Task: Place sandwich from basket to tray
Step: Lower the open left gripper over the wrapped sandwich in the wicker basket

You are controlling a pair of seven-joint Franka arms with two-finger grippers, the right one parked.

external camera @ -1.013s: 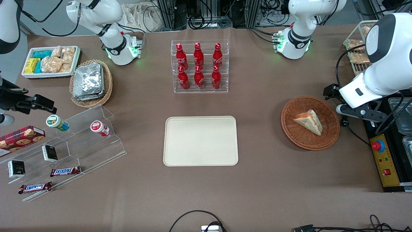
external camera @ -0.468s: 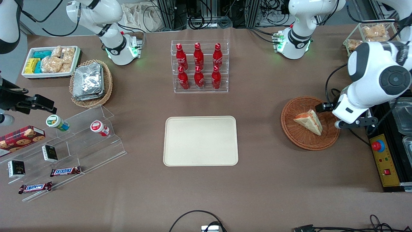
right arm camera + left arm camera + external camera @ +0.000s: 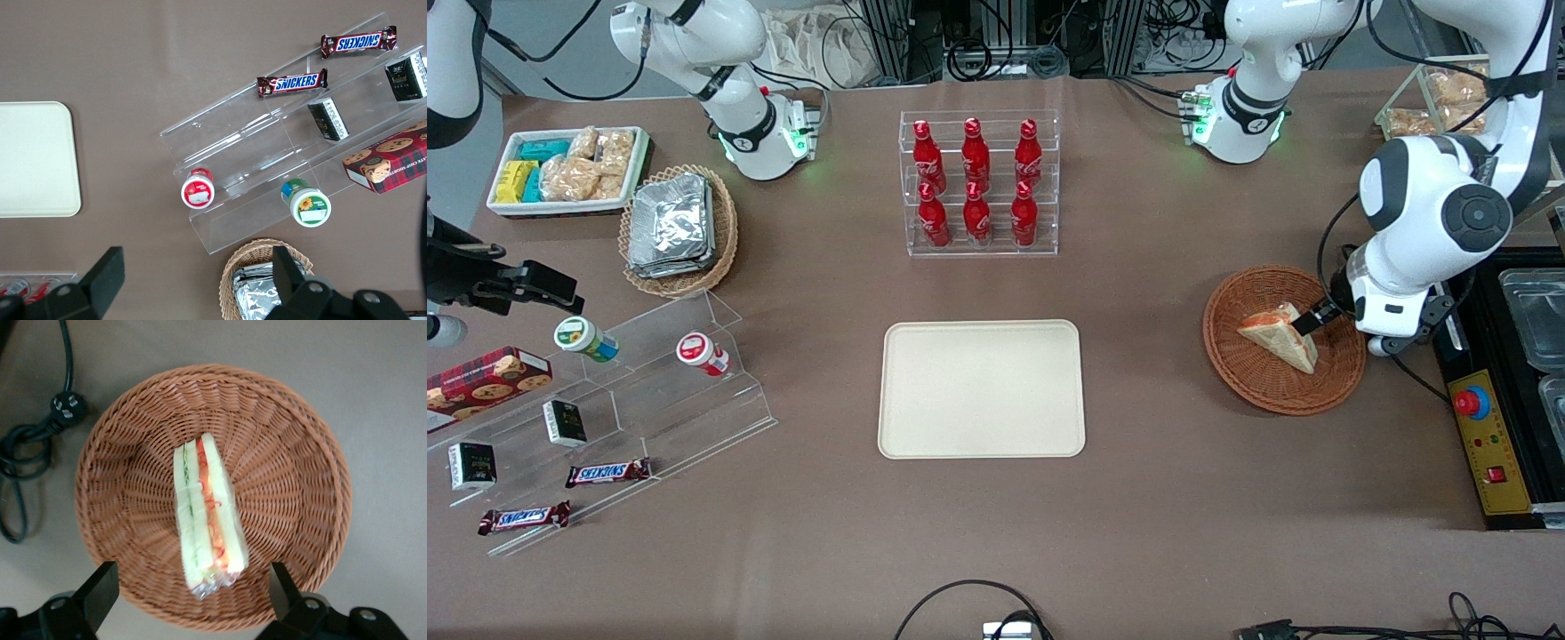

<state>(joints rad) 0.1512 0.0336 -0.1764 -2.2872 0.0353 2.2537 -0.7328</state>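
Note:
The sandwich [image 3: 1279, 336] [image 3: 206, 517], a plastic-wrapped bread wedge with red and green filling, lies in the round reddish-brown wicker basket [image 3: 1249, 373] [image 3: 293, 453]. My gripper [image 3: 1316, 318] [image 3: 192, 593] hovers over the basket's edge toward the working arm's end, just above the sandwich's thick end. Its fingers [image 3: 100, 587] are spread wide, open, with nothing between them. The cream tray [image 3: 981, 388] lies flat at the table's middle, apart from the basket.
A clear rack of red bottles [image 3: 978, 182] stands farther from the front camera than the tray. A black cable and plug [image 3: 40, 433] lie beside the basket. A control box with a red button [image 3: 1485, 436] sits toward the working arm's end.
The left arm has come down beside the basket, and the gripper now hangs over the basket's rim by the sandwich. The sandwich has not moved.

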